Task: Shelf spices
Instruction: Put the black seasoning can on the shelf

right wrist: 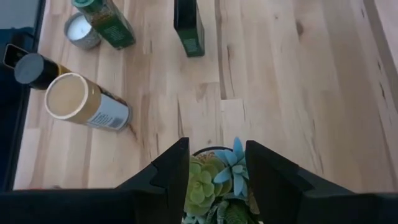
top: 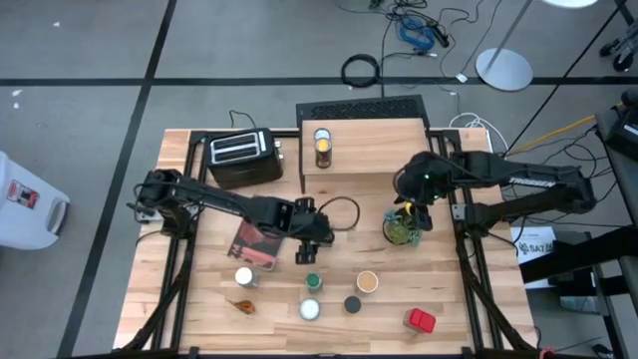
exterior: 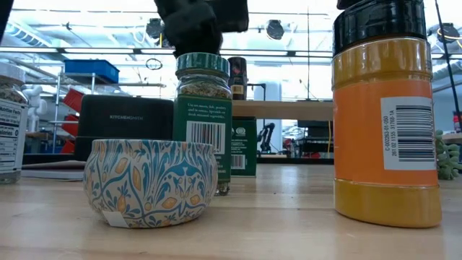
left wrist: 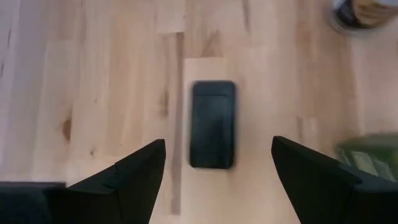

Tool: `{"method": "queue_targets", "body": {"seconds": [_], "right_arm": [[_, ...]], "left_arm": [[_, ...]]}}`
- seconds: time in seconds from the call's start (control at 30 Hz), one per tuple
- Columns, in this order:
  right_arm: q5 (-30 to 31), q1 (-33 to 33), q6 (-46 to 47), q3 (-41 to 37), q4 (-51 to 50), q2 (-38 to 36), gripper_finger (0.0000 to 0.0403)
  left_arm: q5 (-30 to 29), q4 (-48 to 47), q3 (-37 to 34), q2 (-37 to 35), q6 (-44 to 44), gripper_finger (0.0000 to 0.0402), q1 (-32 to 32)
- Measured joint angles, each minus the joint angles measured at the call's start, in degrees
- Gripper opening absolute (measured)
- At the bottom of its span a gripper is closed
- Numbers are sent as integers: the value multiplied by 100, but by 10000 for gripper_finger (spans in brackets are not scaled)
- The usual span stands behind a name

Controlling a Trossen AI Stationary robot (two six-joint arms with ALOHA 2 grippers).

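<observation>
Nearest the low camera sits a squat round tin with a glossy blue-and-orange floral print, and at its three o'clock a tall orange plastic jar with a black ribbed cap. Behind the tin stands a glass green-capped jar, with a dark green rectangular tin at its three o'clock.

From overhead, the left gripper hangs above that rectangular tin, fingers spread wide with nothing between them; they straddle the tin without touching it. At its nine o'clock lies the reddish book.

The right gripper is at three o'clock of the left one, its jaws partly closed above the fleshy-leaved potted plant.

Farther back, the shelf, smooth pale wood on thin black legs, carries one cylindrical spice jar. At its nine o'clock stands the black toaster. The table is pale butcher-block.
</observation>
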Motion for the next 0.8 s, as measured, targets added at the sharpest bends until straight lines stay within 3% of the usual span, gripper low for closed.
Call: {"method": "queue_targets", "body": {"seconds": [0.33, 0.53, 0.8], "right_arm": [[124, 296, 160, -86, 296, -268, 144], [246, 321, 93, -86, 455, -266, 144], [186, 484, -53, -88, 1285, 148, 155]], "left_arm": [[1203, 743, -472, 39, -11, 303, 487], [1310, 1040, -611, 44, -5, 303, 408], [738, 729, -626, 44, 92, 303, 327]]}}
